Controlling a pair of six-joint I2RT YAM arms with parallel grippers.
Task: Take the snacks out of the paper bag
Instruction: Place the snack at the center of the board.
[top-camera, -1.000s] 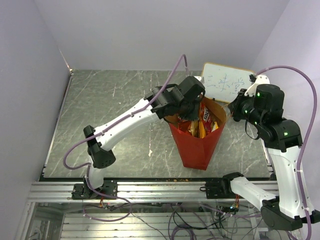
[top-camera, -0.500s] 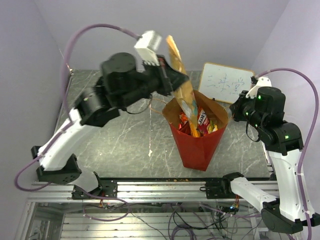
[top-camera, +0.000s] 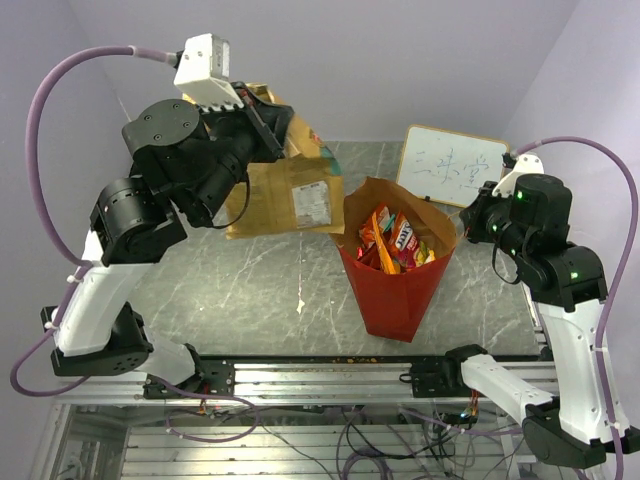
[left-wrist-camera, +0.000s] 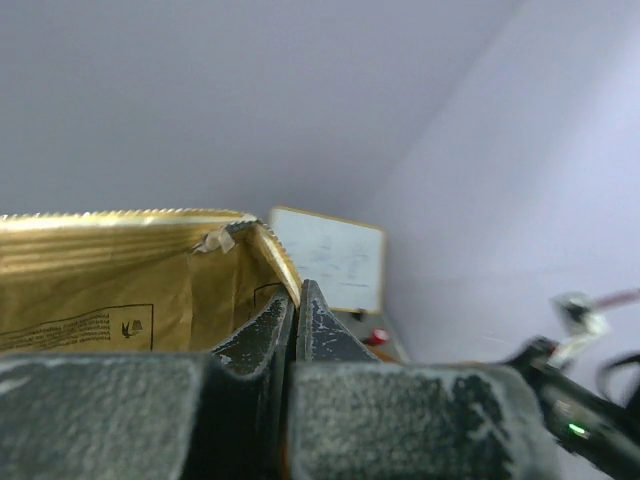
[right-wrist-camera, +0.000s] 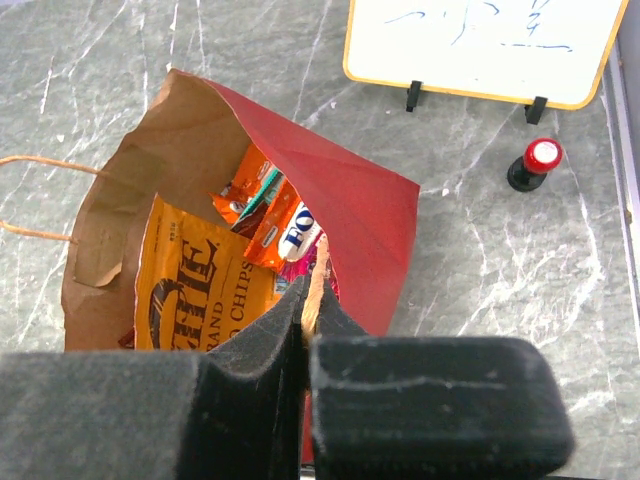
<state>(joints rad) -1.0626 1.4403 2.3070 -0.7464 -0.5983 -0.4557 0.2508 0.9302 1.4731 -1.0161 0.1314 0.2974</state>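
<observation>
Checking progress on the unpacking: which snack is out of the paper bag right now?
The flat tan pack, pinched in the left fingers above the table; the orange and red packets sit inside the red paper bag.

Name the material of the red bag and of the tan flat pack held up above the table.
The paper bag: paper, matte red outside, brown kraft inside, creased folds. The flat pack: probably foil-laminated film, glossy gold sheen, serrated seal edge.

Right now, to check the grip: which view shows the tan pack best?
Top external: most of the tan pack shows, hanging from the left pincer. Left wrist shows only its upper edge; right wrist, none.
</observation>
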